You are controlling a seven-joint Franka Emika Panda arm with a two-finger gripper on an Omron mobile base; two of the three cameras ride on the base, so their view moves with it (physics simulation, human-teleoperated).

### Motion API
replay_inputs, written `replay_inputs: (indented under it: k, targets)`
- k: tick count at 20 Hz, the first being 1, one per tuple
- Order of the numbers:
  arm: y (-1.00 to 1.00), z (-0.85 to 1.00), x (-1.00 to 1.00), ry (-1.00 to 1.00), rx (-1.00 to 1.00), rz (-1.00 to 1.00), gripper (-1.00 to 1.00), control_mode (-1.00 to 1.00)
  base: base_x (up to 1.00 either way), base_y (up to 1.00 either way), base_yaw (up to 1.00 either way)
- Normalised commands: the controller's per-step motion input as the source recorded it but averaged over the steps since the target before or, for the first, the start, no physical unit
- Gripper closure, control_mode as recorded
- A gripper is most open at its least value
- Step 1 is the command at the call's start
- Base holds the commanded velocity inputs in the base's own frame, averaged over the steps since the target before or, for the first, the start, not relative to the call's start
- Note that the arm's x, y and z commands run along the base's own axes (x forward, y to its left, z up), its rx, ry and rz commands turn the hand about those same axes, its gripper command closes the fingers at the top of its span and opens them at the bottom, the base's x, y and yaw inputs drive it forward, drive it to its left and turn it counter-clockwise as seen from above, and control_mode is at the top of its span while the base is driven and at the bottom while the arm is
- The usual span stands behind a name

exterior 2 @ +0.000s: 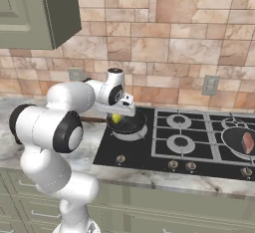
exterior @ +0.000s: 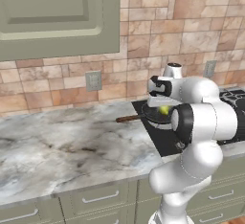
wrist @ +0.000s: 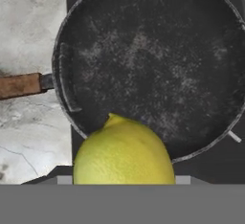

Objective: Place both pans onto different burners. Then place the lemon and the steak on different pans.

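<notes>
Hovering over the wooden-handled pan (exterior 2: 128,123), the gripper (exterior 2: 118,117) sits left of centre in the right base view, with the lemon (exterior 2: 116,118) between its fingers. In the hand view the lemon (wrist: 123,155) fills the lower middle of the frame, its pointed tip aimed up toward the pan (wrist: 150,60), whose dark, scuffed floor takes up the upper right. The fingers are hidden behind the fruit there; the jaws stand partly apart and appear clamped on the lemon, which hangs above the pan's near rim rather than resting on its floor.

The brown handle (wrist: 20,84) leaves the pan at the left edge of the hand view, lying over the marble counter (wrist: 28,36). In the left base view the same handle (exterior: 128,118) points left from the pan (exterior: 155,115) at mid-frame, and a sliver of lemon (exterior: 164,109) shows yellow just below the wrist.

The pan sits on the leftmost burner of the black cooktop (exterior 2: 149,155). At the right edge of the right base view, the second pan (exterior 2: 239,142) rests on another burner with the steak (exterior 2: 247,142) lying in it, well apart from the gripper. Two bare burners (exterior 2: 178,121) lie between the pans.
</notes>
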Motion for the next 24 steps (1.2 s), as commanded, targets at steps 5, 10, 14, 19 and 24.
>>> replay_inputs:
  k: [5, 10, 14, 19, 24]
  targets:
    - [-0.20, -0.10, 0.32, 0.01, 0.00, 0.00, 1.00, -1.00, 0.00, 0.00, 0.00]
    - [-0.12, -0.28, 0.24, 0.00, 0.00, 0.00, 1.00, -1.00, 0.00, 0.00, 0.00]
    - [-0.08, -0.36, 0.20, 0.00, -0.01, 0.00, 1.00, -1.00, 0.00, 0.00, 0.00]
    - [-0.06, -0.26, 0.24, 0.00, 0.00, 0.00, 1.00, -1.00, 0.00, 0.00, 0.00]
    - [-0.07, -0.26, 0.13, 0.00, 0.00, 0.00, 1.00, -1.00, 0.00, 0.00, 0.00]
